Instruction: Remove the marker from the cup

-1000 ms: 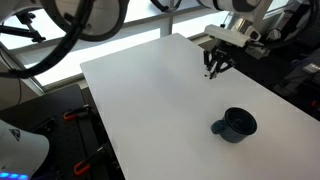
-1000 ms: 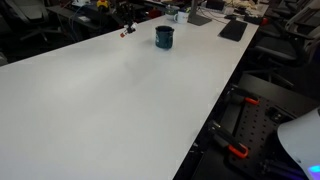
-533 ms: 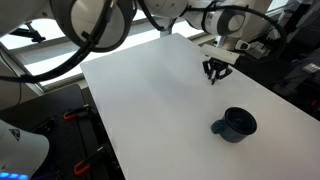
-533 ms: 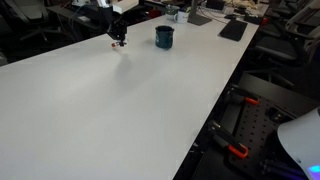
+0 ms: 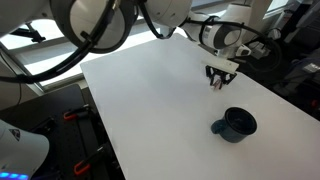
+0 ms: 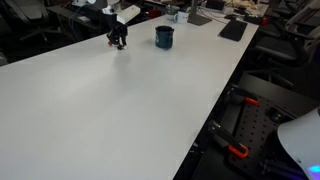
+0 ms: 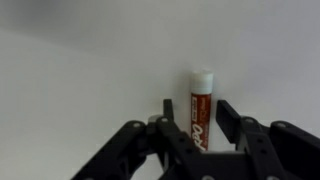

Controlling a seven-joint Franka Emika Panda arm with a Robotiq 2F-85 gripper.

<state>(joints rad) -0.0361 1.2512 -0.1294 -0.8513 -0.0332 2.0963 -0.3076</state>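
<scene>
Wrist view, left to right: bare pale surface [image 7: 70, 70], then the hand [image 7: 196, 112]. Its dark fingers [image 7: 166, 118] are set apart about the marker [image 7: 202, 105]. The marker's white cap points to 12 o'clock and its reddish printed barrel runs down between the jaws. Both fingers stand clear of the barrel and a gap is plain on each side, so you are not gripping it.

In both exterior views the hand [image 5: 219, 77] [image 6: 118, 41] hangs low over the surface, toward its far edge. In an exterior view the cup [image 5: 236, 124] stands well apart, at about 5 o'clock from the hand. In an exterior view taken from elsewhere, the cup [image 6: 164, 37] sits at 3 o'clock from the hand, again clear of it. The cup's inside looks dark and empty.

Assessment: the marker is out of the cup, so the extraction itself reads as done. The step in hand is the set-down. Your next move calls for keeping the fingers clear of the barrel, then lifting straight up. The barrel is round, so expect it to roll if nudged.
</scene>
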